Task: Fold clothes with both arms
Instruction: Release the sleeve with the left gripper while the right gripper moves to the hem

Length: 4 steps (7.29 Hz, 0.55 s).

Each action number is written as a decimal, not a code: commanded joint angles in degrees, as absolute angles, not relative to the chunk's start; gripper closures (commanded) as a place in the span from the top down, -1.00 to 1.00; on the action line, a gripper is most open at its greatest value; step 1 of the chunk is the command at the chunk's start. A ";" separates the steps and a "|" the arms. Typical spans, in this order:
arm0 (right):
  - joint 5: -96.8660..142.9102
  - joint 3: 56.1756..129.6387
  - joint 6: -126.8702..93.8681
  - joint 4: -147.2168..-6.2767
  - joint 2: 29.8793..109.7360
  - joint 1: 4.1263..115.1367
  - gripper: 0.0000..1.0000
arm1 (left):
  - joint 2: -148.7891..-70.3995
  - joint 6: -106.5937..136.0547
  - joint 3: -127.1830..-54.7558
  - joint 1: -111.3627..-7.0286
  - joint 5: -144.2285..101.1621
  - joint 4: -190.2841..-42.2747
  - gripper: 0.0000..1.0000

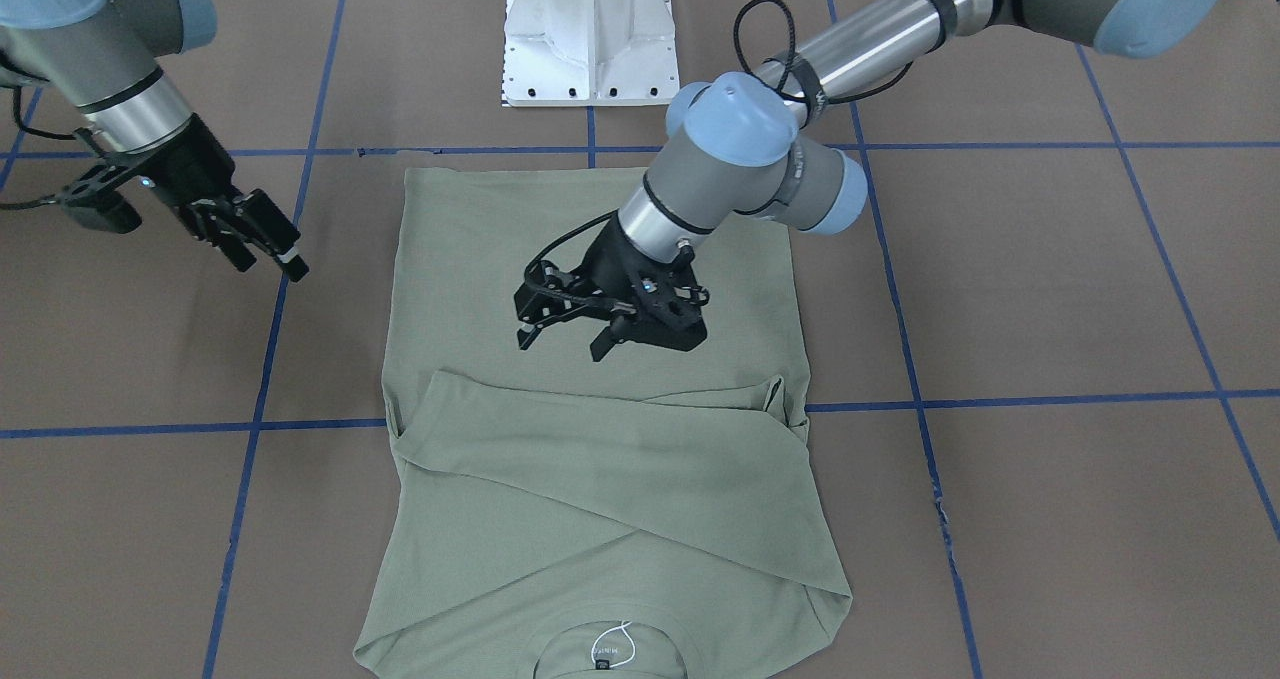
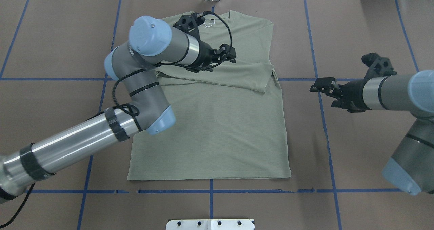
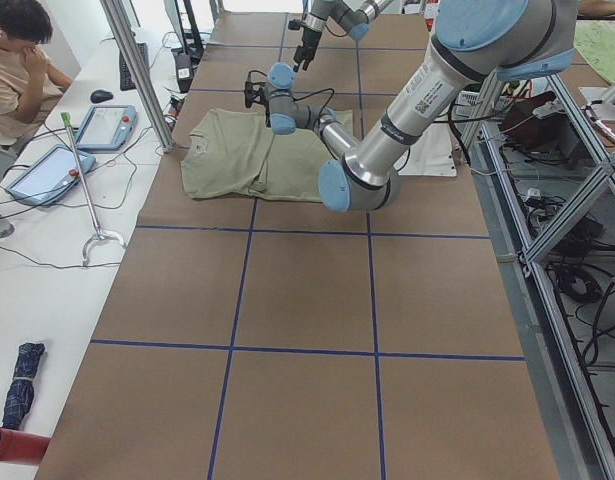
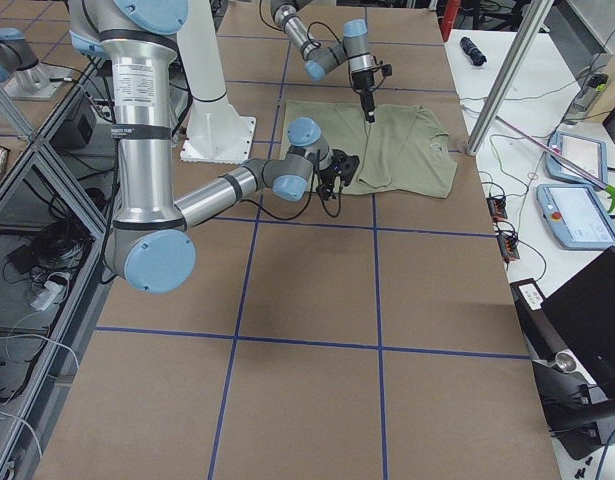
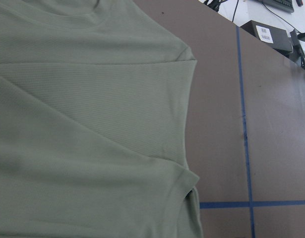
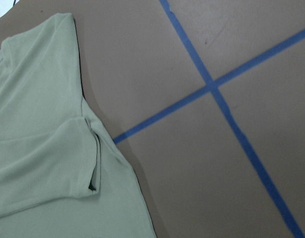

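Starting from the robot's side of the worktop (image 2: 356, 155): the sage-green shirt (image 2: 217, 131) lies flat with its hem (image 2: 210, 178) nearest the robot and running roughly along a blue tape line. The lower body is smooth, one flat layer as far as I can see, with nothing folded up.

Further out, both sleeves (image 1: 620, 459) are folded in across the upper body. They overlap in a shallow cross, with one cuff ending at the shirt's side edge. So I'd say the sleeve part looks done.

The left tool (image 1: 565, 344) hangs over the middle of the shirt, just on the robot's side of the folded sleeves. Its fingers are spread apart with nothing between them, and the tips are well clear of the cloth. Its wrist view shows fabric, a cuff edge and some bare worktop beyond the shirt.

The right tool (image 1: 270, 264) is off the shirt altogether, over bare worktop beside the shirt's edge. Its fingers are also parted and empty.

At the far end, the collar (image 1: 610, 649) points away from the robot, and the black label with its white string loop (image 1: 618, 644) shows inside the neck.

My guess is it's about halfway. What's left is folding the body, probably hem up toward the collar, maybe twice. For that I'd expect each tool to take a hem corner, and neither is anywhere near one.
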<state>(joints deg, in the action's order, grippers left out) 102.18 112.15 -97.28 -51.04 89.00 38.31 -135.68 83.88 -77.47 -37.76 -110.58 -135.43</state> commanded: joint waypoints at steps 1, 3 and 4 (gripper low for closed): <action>84.56 118.18 -106.40 -60.58 88.86 22.50 0.98 | -127.28 80.44 -89.00 -38.41 -111.27 -126.98 0.80; 70.81 120.06 -116.58 -67.75 88.85 8.85 0.97 | -121.41 76.22 -95.94 -38.41 -111.18 -123.05 0.80; 68.84 119.88 -121.94 -67.94 89.21 5.74 0.91 | -120.68 76.81 -96.24 -38.32 -111.18 -123.39 0.80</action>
